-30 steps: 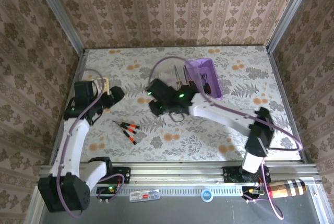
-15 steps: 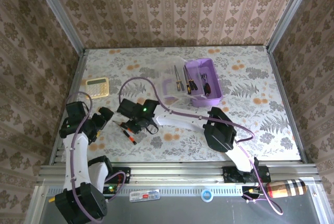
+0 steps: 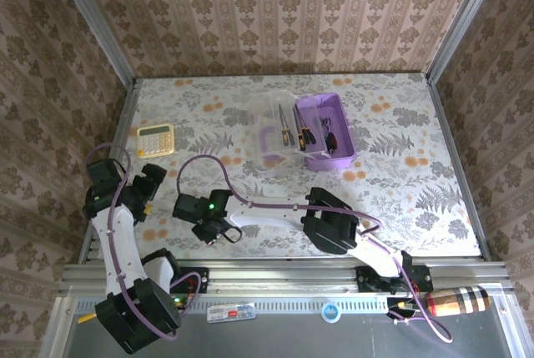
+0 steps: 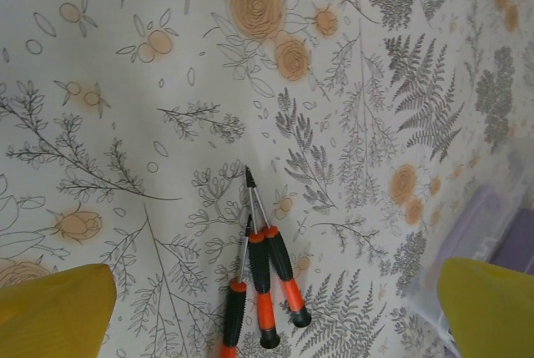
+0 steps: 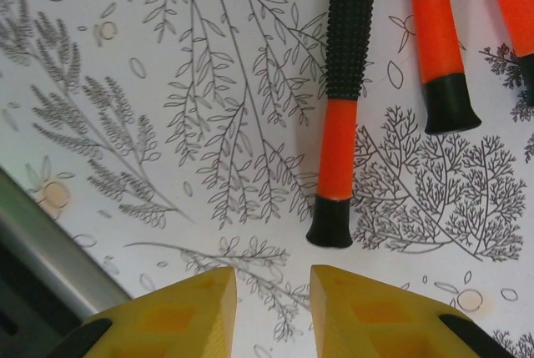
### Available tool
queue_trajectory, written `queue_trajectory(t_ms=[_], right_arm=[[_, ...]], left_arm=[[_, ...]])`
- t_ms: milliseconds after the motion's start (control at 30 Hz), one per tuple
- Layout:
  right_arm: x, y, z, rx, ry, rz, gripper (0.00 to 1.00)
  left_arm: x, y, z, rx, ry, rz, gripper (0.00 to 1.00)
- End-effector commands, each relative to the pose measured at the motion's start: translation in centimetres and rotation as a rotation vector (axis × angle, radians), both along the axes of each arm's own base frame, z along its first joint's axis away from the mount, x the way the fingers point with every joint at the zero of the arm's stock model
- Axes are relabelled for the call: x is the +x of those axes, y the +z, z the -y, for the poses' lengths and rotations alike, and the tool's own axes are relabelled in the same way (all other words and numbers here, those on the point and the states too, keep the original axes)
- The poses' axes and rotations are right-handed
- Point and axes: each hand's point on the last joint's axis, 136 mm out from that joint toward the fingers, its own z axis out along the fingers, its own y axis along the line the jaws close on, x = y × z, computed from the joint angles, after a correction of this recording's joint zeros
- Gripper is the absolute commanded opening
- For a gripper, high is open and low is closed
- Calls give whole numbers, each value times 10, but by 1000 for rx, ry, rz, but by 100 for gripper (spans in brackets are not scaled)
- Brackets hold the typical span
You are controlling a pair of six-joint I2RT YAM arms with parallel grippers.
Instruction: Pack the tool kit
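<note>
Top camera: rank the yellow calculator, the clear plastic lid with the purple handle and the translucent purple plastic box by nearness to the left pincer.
From the left pincer:
1. Yellow calculator, just beyond it, on the table's left side.
2. Clear plastic lid with purple handle, mid-table, off to its right.
3. Translucent purple plastic box, farther right, next to the lid.

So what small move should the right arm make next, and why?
Probably widen the right gripper and ease it forward over the nearest screwdriver, lying just ahead on the table: the fingers stand only narrowly apart, empty.
</note>
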Motion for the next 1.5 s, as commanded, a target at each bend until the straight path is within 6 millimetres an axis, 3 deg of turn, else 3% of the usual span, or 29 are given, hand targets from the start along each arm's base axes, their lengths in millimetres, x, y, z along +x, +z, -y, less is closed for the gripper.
queue_trajectory(t_ms=[0,400,933,1100,1467], right_arm=[[11,3,4,-28,-40,41,31],[19,-20,6,-84,-46,47,31],[16,-48,18,-147,-66,16,26],[17,-39,14,-114,-65,25,18],[10,2,-2,1,26,30,15]], left_arm=[[4,10,2,-27,2,32,100],[7,14,8,-55,-17,67,100],[11,16,11,-72,-34,105,100],[12,17,11,-71,-37,108,100],[16,21,11,-78,-38,128,100]])
